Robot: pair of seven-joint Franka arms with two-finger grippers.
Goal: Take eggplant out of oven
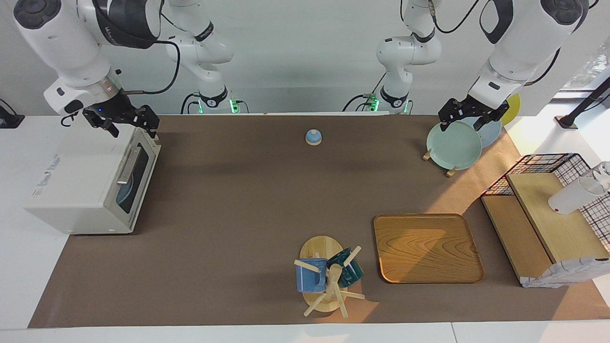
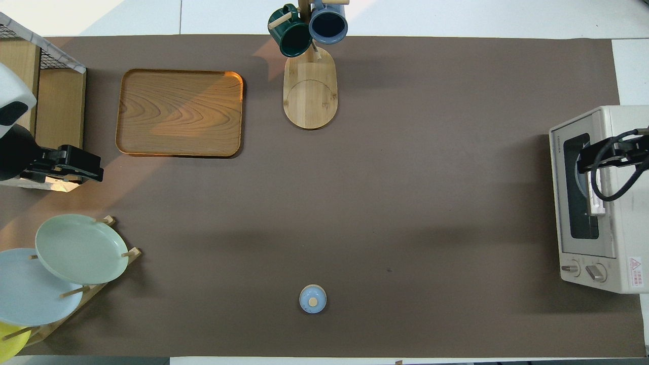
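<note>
While the oven [image 1: 90, 183] door is sitting closed, we are hovering above it.
Our right gripper [image 1: 127, 121] is hanging over its top; fingers open. Eggplant unseen. Our left gripper [image 1: 469, 114] is waiting beside the shelf, likewise open.

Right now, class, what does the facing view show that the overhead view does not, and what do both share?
Only the facing view shows much of both arms and the white cup lying on the wooden shelf. Only the overhead view shows the oven's knobs. Both share the shut oven, the right claw above it, the tray, mugs and plates.
</note>
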